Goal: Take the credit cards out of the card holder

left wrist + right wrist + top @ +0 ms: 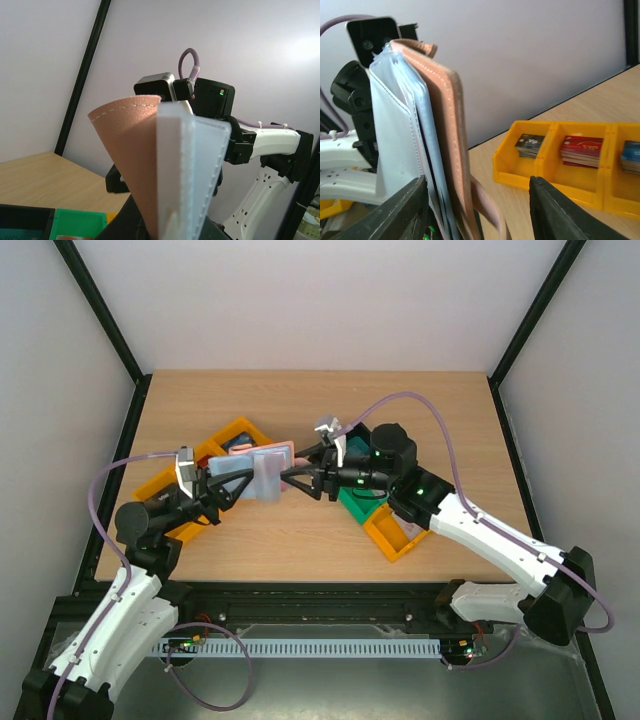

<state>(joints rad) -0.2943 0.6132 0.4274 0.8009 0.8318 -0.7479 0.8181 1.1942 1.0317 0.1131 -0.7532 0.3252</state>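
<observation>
**Top view.** The holder hangs above the middle of the table. The left gripper is clamped on its 9 o'clock end. The right gripper meets it from 3 o'clock. Orange bins lie at 11 o'clock of it, and a green bin at 4 o'clock.

**Left wrist view.** The holder rises from 6 o'clock. Its pink flap splays toward 10 o'clock, off the pale inner leaf. No cards can be told apart inside.

**Right wrist view.** The right gripper's fingers stand spread at 7 and 5 o'clock, astride the holder's lower edge and pinching nothing. The holder sits close to the 7 o'clock finger and apart from the other. Card stacks fill the bins at 3 o'clock.

**Risks.** With no card edge showing, the jaws may close on the whole fold, a clear sleeve or the pink strap. A pull could then drag the holder out of the left grip. A card caught only at a corner could slip and drop.

**Writing.** The red stack bears pale lettering, 'VIP', and the dark stack a white mark, too small to read. The holder shows no brand.
</observation>
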